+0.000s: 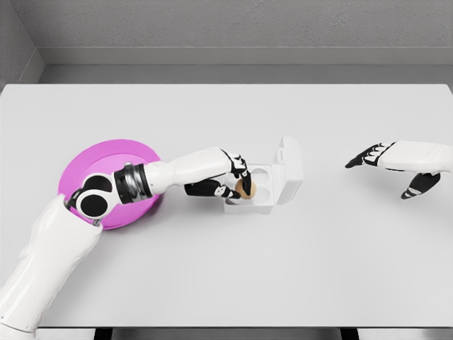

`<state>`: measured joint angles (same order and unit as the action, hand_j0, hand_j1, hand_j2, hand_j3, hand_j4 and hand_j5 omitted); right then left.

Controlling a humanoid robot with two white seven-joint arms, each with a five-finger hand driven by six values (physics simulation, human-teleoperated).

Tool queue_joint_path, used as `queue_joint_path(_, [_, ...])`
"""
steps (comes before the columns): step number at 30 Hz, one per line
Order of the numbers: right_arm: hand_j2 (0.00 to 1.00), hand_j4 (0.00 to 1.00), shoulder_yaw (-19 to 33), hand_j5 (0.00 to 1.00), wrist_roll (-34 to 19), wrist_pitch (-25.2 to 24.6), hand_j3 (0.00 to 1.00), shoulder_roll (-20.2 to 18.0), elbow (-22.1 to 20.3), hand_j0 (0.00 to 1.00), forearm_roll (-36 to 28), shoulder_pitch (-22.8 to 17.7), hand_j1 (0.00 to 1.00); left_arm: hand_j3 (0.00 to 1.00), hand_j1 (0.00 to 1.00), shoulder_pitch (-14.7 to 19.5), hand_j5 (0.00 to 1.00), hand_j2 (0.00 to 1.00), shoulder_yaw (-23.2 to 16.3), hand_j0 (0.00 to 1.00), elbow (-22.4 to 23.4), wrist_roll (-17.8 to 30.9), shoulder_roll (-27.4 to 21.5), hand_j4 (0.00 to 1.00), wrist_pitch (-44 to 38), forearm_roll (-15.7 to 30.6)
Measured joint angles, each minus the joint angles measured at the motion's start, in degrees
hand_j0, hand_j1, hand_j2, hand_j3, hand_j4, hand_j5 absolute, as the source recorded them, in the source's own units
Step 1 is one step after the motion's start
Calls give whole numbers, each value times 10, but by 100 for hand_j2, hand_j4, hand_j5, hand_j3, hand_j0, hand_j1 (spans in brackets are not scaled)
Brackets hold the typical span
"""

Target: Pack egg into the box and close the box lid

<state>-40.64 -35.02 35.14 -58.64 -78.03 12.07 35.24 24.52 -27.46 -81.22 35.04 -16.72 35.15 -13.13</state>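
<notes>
Your left hand (237, 177) grips the egg (245, 188) over the open box (265, 185), its lid (289, 170) raised just beyond. Your right hand (386, 164) hovers open, well apart over the bench (226, 269).

The left hand (237, 180) and its arm block the white box (263, 190) from the left, with the purple plate (92, 166) under that arm near the table's (226, 283) left edge. The raised lid (290, 168) walls off the box's right side. Between lid and right hand (396, 166) the table lies bare; the near and far edges seem unobstructed too
</notes>
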Motion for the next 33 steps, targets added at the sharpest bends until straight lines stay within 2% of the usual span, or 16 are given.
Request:
queue_joint_path(16, [100, 100, 0, 100, 0, 0, 100, 0, 0, 100, 0, 0, 100, 38, 38, 1, 38, 38, 1, 38, 0, 0, 0, 38, 0, -1])
queue_joint_path(17, [100, 100, 0, 100, 0, 0, 100, 0, 0, 100, 0, 0, 100, 39, 39, 1, 39, 39, 2, 39, 0, 0, 0, 39, 0, 0])
queue_joint_path(19, [100, 100, 0, 100, 0, 0, 100, 0, 0, 100, 0, 2, 100, 49, 49, 1, 49, 49, 3, 49, 0, 0, 0, 49, 0, 0])
queue_joint_path(29, [100, 100, 7, 100, 0, 0, 100, -1, 1, 100, 0, 4, 100, 49, 49, 6, 49, 49, 4, 49, -1, 0, -3, 49, 0, 6])
queue_joint_path(32, [100, 100, 15, 100, 0, 0, 100, 0, 1, 100, 0, 0, 100, 57, 57, 7, 57, 57, 4, 57, -5, 0, -34, 57, 0, 43])
queue_joint_path(33, [100, 100, 15, 100, 0, 0, 100, 0, 1, 100, 0, 1, 100, 80, 80, 9, 80, 80, 4, 80, -7, 0, -43, 80, 0, 53])
